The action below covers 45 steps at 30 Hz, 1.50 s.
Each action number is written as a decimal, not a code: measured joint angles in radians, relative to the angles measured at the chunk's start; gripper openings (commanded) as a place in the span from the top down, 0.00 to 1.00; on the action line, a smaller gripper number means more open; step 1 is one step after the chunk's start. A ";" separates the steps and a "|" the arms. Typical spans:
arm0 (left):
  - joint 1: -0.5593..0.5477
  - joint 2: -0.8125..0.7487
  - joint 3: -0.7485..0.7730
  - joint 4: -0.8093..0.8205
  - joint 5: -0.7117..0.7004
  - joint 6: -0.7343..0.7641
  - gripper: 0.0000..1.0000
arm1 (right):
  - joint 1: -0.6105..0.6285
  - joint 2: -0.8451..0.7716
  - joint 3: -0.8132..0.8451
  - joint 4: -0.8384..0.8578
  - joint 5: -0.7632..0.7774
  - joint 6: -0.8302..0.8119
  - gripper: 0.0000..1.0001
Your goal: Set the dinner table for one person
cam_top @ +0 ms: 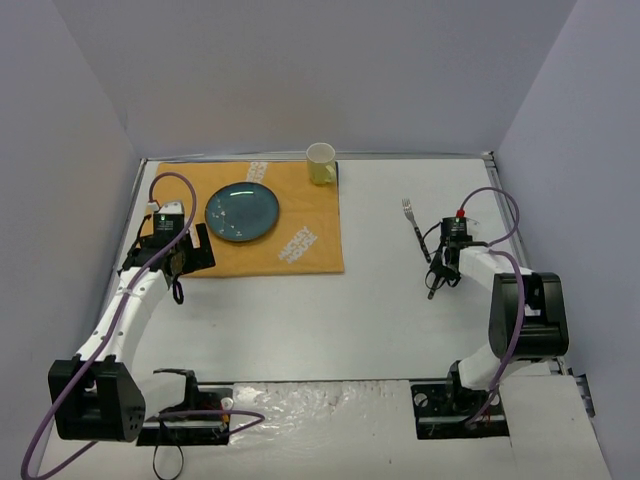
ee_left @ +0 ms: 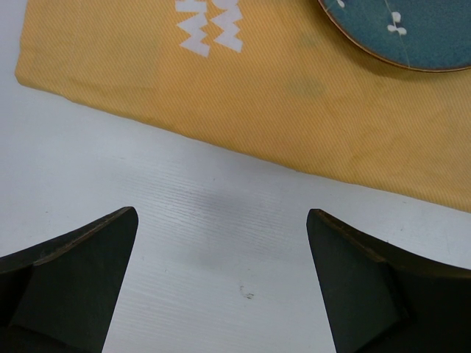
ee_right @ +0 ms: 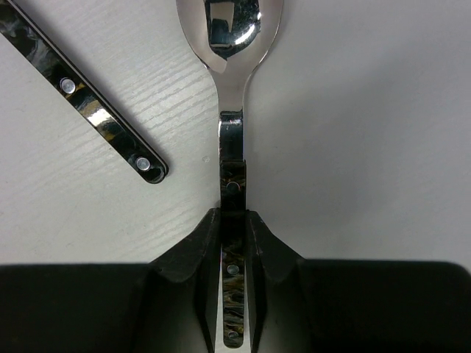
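Steel spoon (ee_right: pixel 231 88) is pinched by its handle in my right claw (ee_right: pixel 234 217); my left claw (ee_left: pixel 222 213) hangs wide open over the white worktop (ee_left: pixel 88 169).

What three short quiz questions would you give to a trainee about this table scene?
1. True or false: the plate lies on the orange mat.
2. What do the right jaws hold? A) a knife B) a spoon C) a napkin
3. Fill in the missing word: the left jaws are ____ and hold nothing.
Key: 1 true; 2 B, the spoon, gripped by its handle; 3 open.
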 measured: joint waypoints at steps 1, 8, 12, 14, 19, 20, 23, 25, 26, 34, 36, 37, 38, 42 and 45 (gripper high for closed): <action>-0.001 0.000 0.000 0.000 0.000 0.000 0.03 | 0.000 0.000 0.000 -0.002 0.003 0.000 1.00; -0.002 -0.005 0.000 0.000 0.000 0.000 0.03 | 0.017 -0.051 0.062 -0.088 0.040 -0.027 1.00; -0.002 -0.005 0.000 0.000 0.000 0.000 0.03 | 0.121 -0.079 0.214 -0.132 0.062 -0.043 1.00; -0.002 -0.005 0.000 0.000 0.000 0.000 0.03 | 0.201 -0.075 0.306 -0.139 0.071 -0.045 1.00; -0.002 -0.004 0.000 -0.001 0.000 0.000 0.03 | 0.389 0.009 0.488 -0.135 0.066 -0.028 1.00; -0.002 -0.004 0.000 -0.001 -0.001 0.000 0.03 | 0.418 0.048 0.525 -0.141 0.065 -0.023 1.00; -0.002 -0.004 0.000 0.000 -0.002 -0.001 0.03 | 0.488 0.182 0.632 -0.148 0.057 -0.008 1.00; -0.002 -0.004 0.000 -0.001 -0.003 0.000 0.03 | 0.527 0.278 0.704 -0.160 0.054 -0.003 1.00; -0.002 -0.004 0.000 -0.001 -0.005 -0.001 0.03 | 0.544 0.323 0.739 -0.165 0.051 0.000 1.00; -0.002 -0.004 0.000 -0.001 -0.019 -0.001 0.03 | 0.640 0.578 0.951 -0.184 0.041 0.021 1.00; -0.002 -0.004 0.000 -0.001 -0.021 -0.001 0.03 | 0.656 0.619 1.001 -0.190 0.040 0.028 1.00; -0.002 -0.004 0.000 -0.001 -0.023 -0.001 0.03 | 0.662 0.642 1.031 -0.188 0.037 0.032 1.00; -0.002 -0.004 0.000 -0.001 -0.023 -0.001 0.03 | 0.667 0.666 1.059 -0.184 0.037 0.037 1.00; -0.002 -0.004 0.000 -0.001 -0.023 -0.001 0.03 | 0.677 0.735 1.120 -0.184 0.030 0.053 1.00; -0.002 -0.004 0.000 -0.001 -0.023 -0.001 0.03 | 0.677 0.775 1.136 -0.184 0.030 0.073 1.00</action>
